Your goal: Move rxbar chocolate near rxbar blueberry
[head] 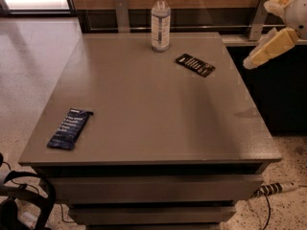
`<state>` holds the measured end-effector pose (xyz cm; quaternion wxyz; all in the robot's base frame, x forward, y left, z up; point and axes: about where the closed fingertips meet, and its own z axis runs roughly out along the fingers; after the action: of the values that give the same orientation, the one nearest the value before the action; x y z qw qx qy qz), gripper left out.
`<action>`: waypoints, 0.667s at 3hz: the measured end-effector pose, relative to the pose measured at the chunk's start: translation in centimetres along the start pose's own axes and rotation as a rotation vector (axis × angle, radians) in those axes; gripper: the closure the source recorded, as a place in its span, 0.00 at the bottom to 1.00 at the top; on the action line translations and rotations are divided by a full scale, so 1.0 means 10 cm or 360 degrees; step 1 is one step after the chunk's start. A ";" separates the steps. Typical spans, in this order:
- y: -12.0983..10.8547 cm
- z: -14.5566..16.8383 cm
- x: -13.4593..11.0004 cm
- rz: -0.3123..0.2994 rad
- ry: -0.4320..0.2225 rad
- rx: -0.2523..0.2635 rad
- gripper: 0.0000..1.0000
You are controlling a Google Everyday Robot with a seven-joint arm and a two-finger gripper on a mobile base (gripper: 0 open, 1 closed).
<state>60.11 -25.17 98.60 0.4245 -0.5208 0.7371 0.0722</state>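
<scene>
- rxbar chocolate (194, 65): black wrapper with rows of white text, lying flat on the desk (158, 128) at about 1 o'clock from the desk centre. Its long axis runs diagonally from 10 o'clock to 4 o'clock. Nothing is touching it.
- rxbar blueberry (70, 129): dark navy wrapper with pale text lines, lying flat at about 8 o'clock from the desk centre, near the front-left corner. It is well apart from the rxbar chocolate, on the opposite side of the desk top.
- gripper (256, 32): in the air at about 2 o'clock from the desk centre, out past the right edge of the desk and above the level of the top. It lies at about 2 o'clock from the rxbar chocolate and is clear of it.
- Jaws: the two pale yellow fingers (271, 49) are spread wide, with a visible gap between them. They have hold of nothing.
- water bottle (160, 20): clear, white cap, standing upright at 12 o'clock near the rear edge of the desk. It is near the rxbar chocolate, at 10 o'clock from it, and not touching it.
- power strip (274, 189): on the speckled floor at about 4 o'clock, beside the front-right corner of the desk base.
</scene>
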 end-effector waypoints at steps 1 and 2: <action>0.04 0.42 -0.04 0.0052 -0.0099 -0.0087 0.00; 0.09 0.70 -0.06 0.0118 -0.0104 -0.0077 0.00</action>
<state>63.24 -20.52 94.33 0.4326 -0.5006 0.7397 0.1227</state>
